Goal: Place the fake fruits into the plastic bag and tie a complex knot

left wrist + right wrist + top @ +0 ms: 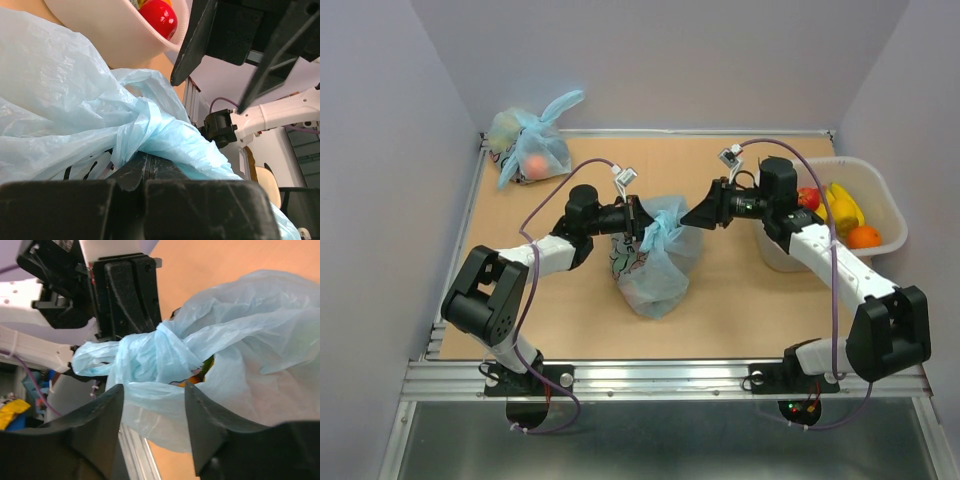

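Note:
The light-blue plastic bag (655, 268) lies at the table's middle with its handles twisted into a knot (656, 232); the knot also shows in the right wrist view (150, 352). Orange and green fruit (202, 367) show through the bag's mouth. My left gripper (638, 220) is shut on a handle end at the knot; its fingers (145, 167) are pressed together under the plastic. My right gripper (692, 215) is open, its jaws empty and close to the knot. A red apple (809, 197), banana (842, 205) and orange (864, 237) lie in the bin.
A pale plastic bin (885, 195) stands at the right edge, also in the left wrist view (115, 35). A smaller knotted light-blue bag (530, 150) with pale lumps lies at the back left corner. A metal rail runs along the table's near edge.

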`<state>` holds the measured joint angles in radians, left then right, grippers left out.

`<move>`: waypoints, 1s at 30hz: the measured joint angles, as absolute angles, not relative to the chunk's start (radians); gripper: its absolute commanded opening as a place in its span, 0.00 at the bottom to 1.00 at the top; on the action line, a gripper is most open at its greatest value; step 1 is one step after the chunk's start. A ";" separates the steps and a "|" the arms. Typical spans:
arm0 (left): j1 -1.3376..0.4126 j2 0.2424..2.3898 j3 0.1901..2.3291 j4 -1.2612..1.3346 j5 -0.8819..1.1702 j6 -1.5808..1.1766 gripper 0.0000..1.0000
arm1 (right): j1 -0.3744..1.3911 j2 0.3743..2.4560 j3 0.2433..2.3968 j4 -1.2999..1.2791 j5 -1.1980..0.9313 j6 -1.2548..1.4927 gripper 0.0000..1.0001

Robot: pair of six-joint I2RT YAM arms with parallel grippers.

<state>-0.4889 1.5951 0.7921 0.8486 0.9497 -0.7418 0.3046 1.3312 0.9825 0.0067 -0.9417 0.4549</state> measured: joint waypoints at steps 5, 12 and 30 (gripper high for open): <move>-0.489 1.595 0.792 0.848 0.954 -0.741 0.00 | 0.305 1.391 1.018 -0.018 -0.909 0.410 0.40; -0.489 1.595 0.792 0.846 0.953 -0.738 0.00 | 0.314 1.449 1.018 -0.033 -0.925 0.368 0.32; -0.490 1.592 0.724 0.690 0.953 -0.708 0.00 | 0.399 1.500 0.962 -0.077 -0.941 0.270 0.43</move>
<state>-0.4896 1.5917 0.7238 0.6903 0.9527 -0.7078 0.3988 1.5002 0.9619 -0.0772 -0.9409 0.2699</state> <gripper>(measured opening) 0.025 0.404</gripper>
